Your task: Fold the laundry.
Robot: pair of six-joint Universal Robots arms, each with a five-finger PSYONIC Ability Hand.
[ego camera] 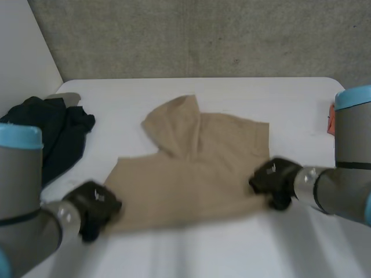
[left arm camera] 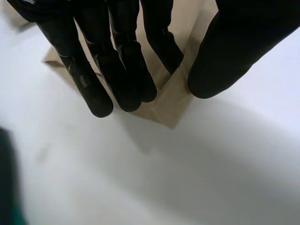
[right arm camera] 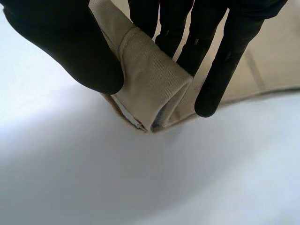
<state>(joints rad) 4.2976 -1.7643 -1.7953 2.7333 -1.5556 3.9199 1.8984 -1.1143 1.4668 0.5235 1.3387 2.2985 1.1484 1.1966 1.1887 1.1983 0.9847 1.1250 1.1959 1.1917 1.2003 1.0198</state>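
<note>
Right wrist view: fingers (right arm camera: 225, 61) round shorts (right arm camera: 150, 79)

Soft, even light falls on the white table (ego camera: 232, 98), brightest at the upper middle of the head view. The grey wall (ego camera: 203, 35) behind is duller. The tan cloth (ego camera: 191, 174) casts a faint shadow along its lower edge. The dark garment (ego camera: 52, 133) at left reads almost black. In the wrist views the left hand (left arm camera: 117, 61) and right hand (right arm camera: 70, 42) are flat black shapes, with soft grey shadow under the cloth's corner.
</note>
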